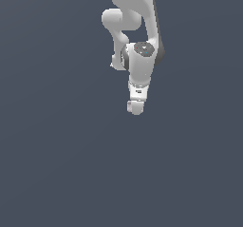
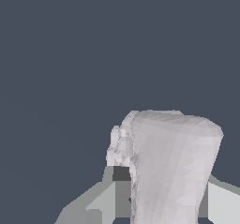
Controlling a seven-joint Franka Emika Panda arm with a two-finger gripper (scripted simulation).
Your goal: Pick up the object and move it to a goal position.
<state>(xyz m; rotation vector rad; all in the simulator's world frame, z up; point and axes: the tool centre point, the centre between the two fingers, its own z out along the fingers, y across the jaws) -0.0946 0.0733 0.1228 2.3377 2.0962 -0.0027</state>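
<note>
The object [image 2: 171, 162] is a whitish-grey rounded lump with a flattish top. In the wrist view it fills the space between the two grey fingers [image 2: 105, 202], which press on its sides. My gripper [image 2: 166, 180] is shut on it. In the exterior view the white arm reaches down the middle of the picture and the gripper [image 1: 136, 103] points down. The object [image 1: 136, 109] shows as a small pale lump at the gripper's tip. How high it is above the floor cannot be told.
A uniform dark blue-grey ground [image 1: 57, 164] surrounds the arm in both views. No other object and no goal marker shows.
</note>
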